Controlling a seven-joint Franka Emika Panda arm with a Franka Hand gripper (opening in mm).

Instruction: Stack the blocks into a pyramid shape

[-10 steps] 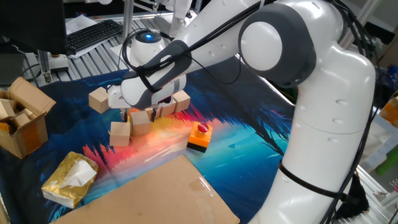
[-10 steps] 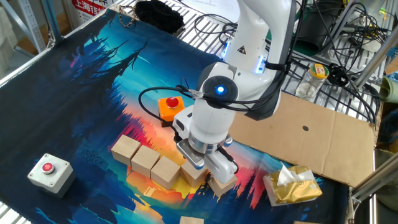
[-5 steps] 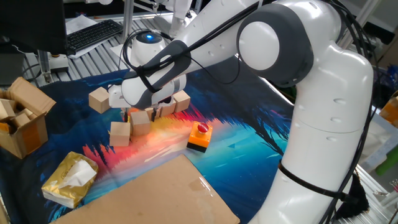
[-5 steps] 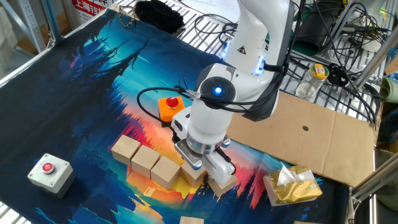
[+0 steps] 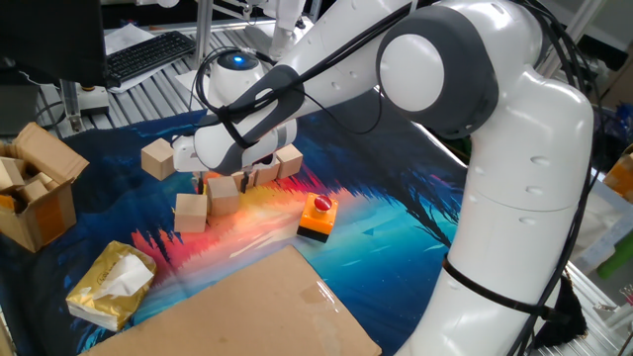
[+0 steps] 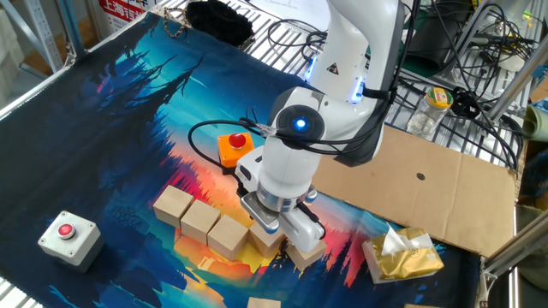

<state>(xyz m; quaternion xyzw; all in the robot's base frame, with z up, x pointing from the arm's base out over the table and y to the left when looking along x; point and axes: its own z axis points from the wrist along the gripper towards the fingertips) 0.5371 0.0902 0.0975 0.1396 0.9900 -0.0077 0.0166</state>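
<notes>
One fixed view showed the blocks (image 5: 224,191) as plain, light-tan wooden cubes with smooth, unpainted faces, lying on a surface (image 5: 396,222) covered with a dark blue mat printed in orange and teal. One cube (image 5: 157,158) sat apart toward the back, another (image 5: 191,212) lay just beside the cluster under the arm, and one more (image 5: 288,160) showed behind the wrist. From the other fixed view, three cubes (image 6: 200,219) stood in a touching row, a fourth (image 6: 267,235) followed beneath the gripper (image 6: 276,224), a fifth (image 6: 306,251) lay just past it, and the top of a sixth (image 6: 264,302) showed at the bottom edge. The gripper hung low over the row's end; its fingers (image 6: 294,224) were down against the cubes, but whether they clasped one I could not tell. An orange-and-black button box (image 6: 235,147) stood near, a grey one (image 6: 68,235) well apart.
</notes>
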